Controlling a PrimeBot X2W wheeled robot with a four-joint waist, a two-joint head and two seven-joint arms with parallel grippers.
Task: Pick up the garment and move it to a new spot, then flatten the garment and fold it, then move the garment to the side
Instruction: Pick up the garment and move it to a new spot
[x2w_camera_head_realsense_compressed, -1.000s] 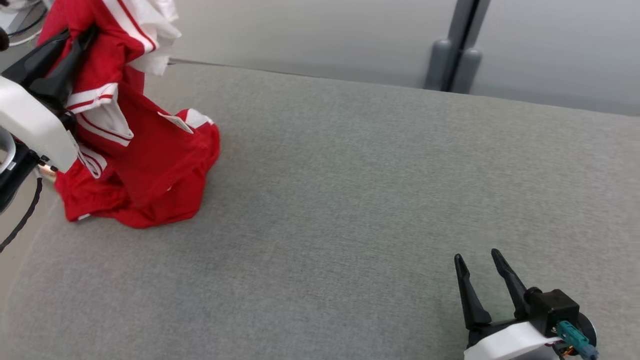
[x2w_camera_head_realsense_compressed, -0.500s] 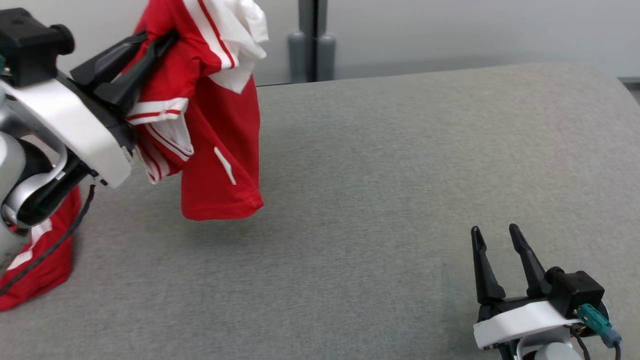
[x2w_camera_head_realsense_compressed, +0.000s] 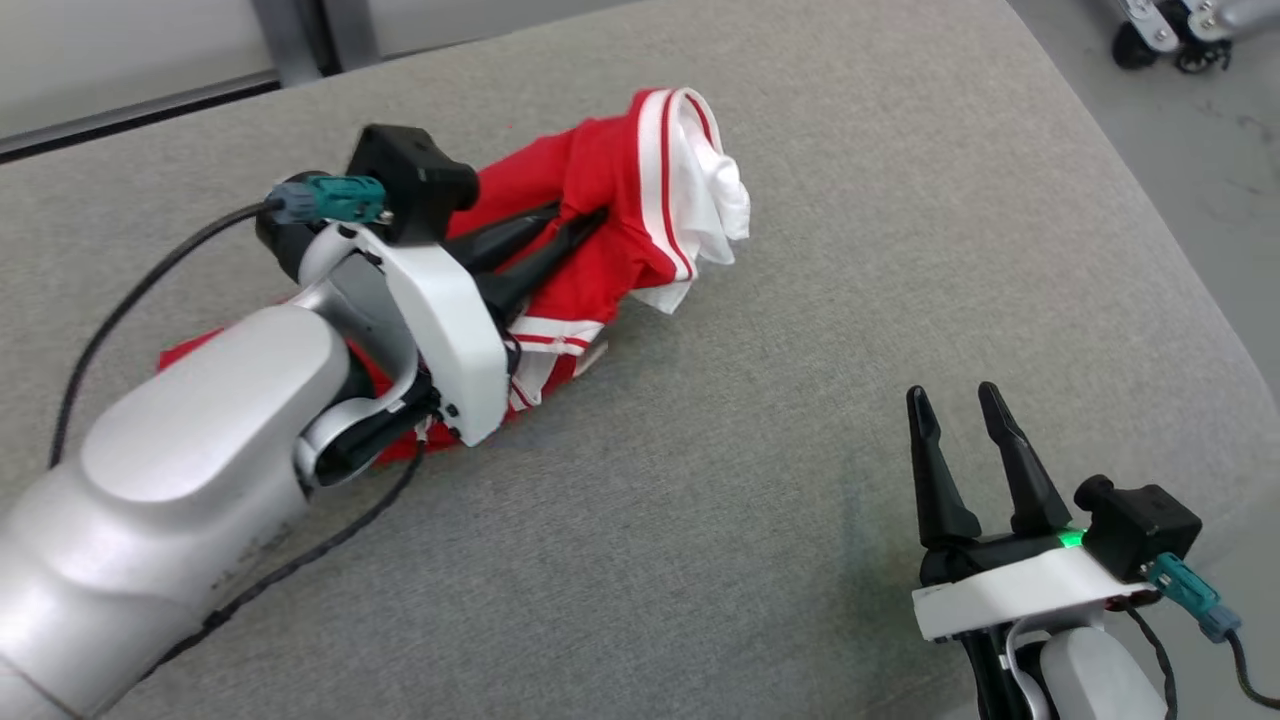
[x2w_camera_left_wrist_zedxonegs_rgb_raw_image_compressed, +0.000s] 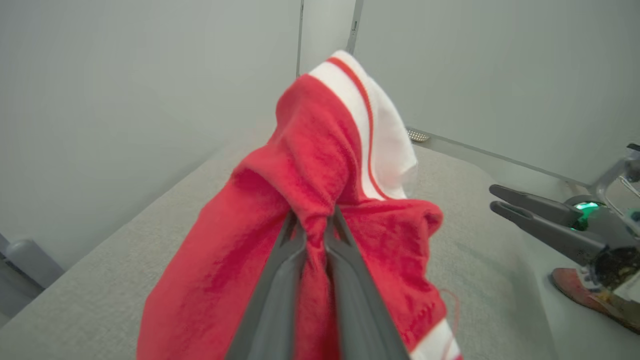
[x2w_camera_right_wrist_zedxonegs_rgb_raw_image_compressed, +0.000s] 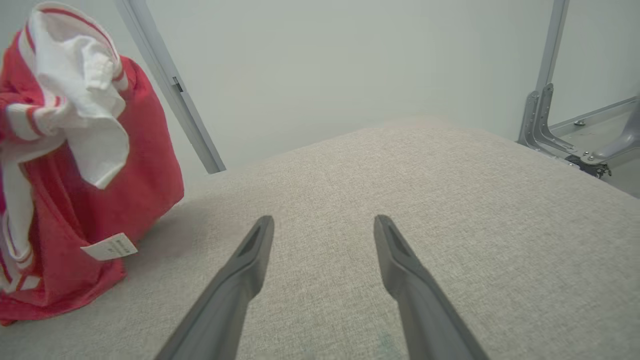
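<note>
Now that the left gripper (x2w_camera_head_realsense_compressed: 580, 215), jaws clamped on a bunched fold, has carried the garment (x2w_camera_head_realsense_compressed: 600, 170) across the table (x2w_camera_head_realsense_compressed: 800, 300), it hangs beneath them, with the right gripper (x2w_camera_head_realsense_compressed: 952, 395) spread and empty well apart, so relocation looks nearly done.

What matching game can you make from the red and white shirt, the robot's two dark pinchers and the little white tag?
Things:
1. red-and-white fabric garment
2. left gripper, two long dark fingers
3. right gripper, two long dark fingers
4. small white paper tag

States:
A. open, holding nothing
B. attached to the red cloth
C. bunched up and pinched
D. shut on the cloth

Pairs: 1-C, 2-D, 3-A, 4-B
</note>
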